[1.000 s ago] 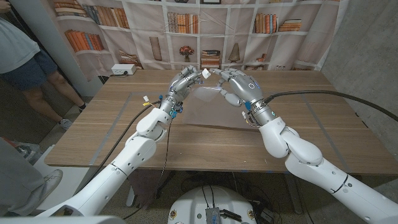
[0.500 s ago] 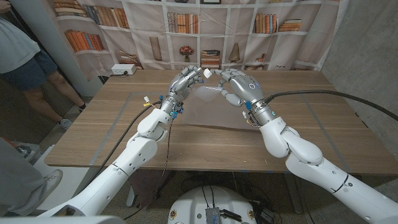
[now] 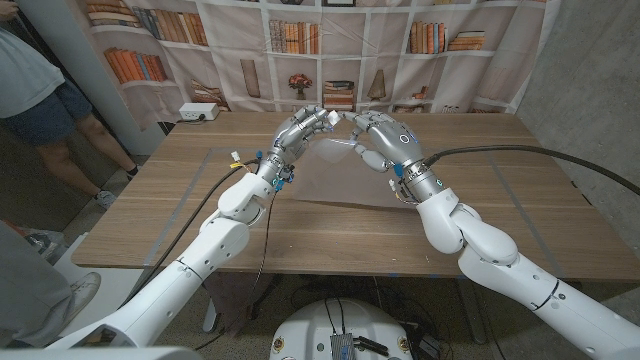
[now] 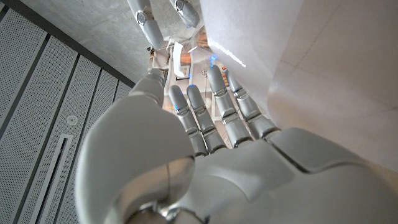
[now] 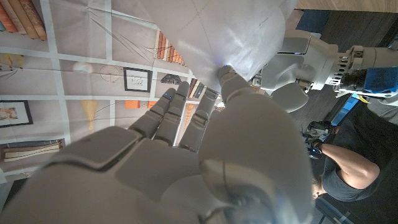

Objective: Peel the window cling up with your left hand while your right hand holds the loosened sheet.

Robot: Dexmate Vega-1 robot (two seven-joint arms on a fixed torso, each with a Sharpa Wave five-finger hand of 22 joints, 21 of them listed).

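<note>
With both hands raised together at upper centre of the head view, the left hand (image 3: pixel 303 128) and right hand (image 3: pixel 378 137) have their fingertips nearly touching over the wooden table (image 3: pixel 150 215). The window cling (image 3: pixel 330 165) is a faint translucent sheet hanging below and between them, down to the tabletop at frame centre, so it looks mostly lifted and held by the right hand alone. A person (image 3: pixel 40 100) stands at the upper left edge.

Left wrist view: the left hand (image 4: pixel 211 143) fills the lower frame, fingers extended alongside the cling (image 4: pixel 311 68), which spreads across the upper right. Thumb and fingers are apart, not pinching its edge, probably ready to lead the peel.

Right wrist view: the right hand (image 5: pixel 186 155) occupies the lower half, thumb tip pressed into the cling (image 5: pixel 217 37) at upper centre, fingers behind it. My read: it grasps the loosened sheet so it can't sag back.
</note>
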